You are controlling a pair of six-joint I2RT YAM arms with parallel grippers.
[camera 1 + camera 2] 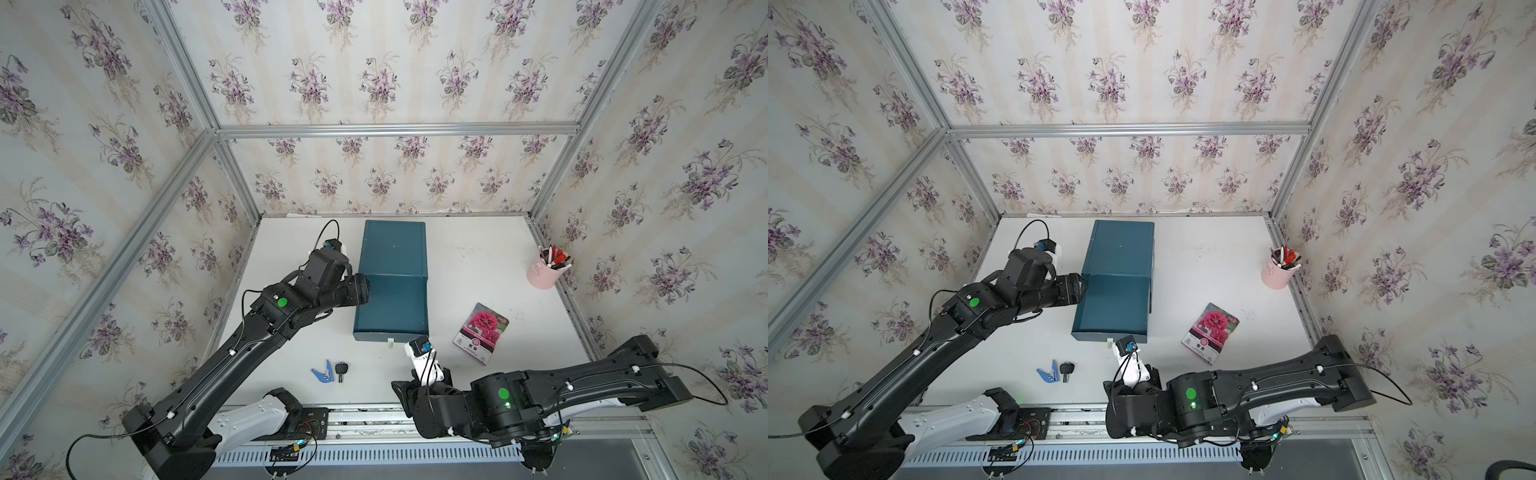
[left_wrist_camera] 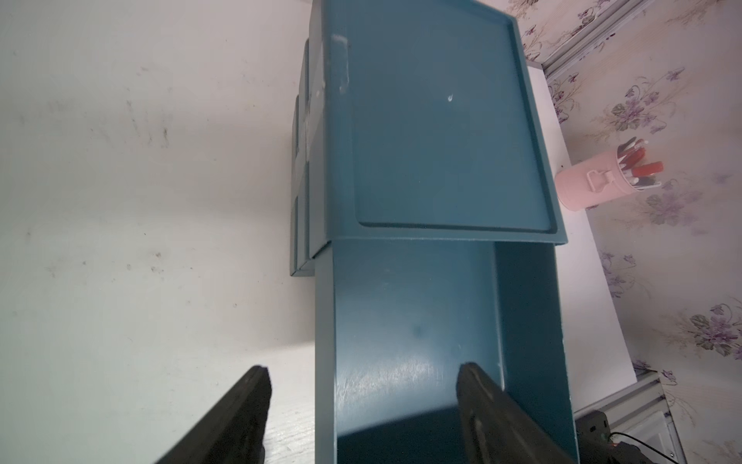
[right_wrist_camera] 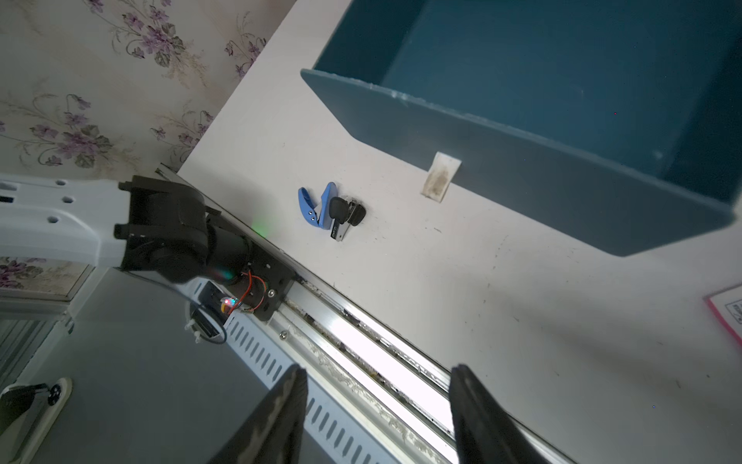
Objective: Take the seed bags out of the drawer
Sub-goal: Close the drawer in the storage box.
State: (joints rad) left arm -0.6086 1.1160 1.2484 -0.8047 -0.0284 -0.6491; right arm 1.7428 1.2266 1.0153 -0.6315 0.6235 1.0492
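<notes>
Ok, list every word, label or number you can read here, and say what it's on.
Nothing can be quoted; no text is legible.
Magenta-bloom seed bag: its white label carries small printed characters, too blurred to read in both top views.
Teal drawer cabinet: no visible text.
Pink pen cup: no visible text.

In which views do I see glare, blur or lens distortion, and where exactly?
Left wrist view: a pale sheen lies on the drawer floor, and the left gripper's fingers look dark and soft. Right wrist view: the metal rail is washed out to white. Both top views: the frame bars lean outward, likely from the wide lens; the seed bag's small print looks blurred.
</notes>
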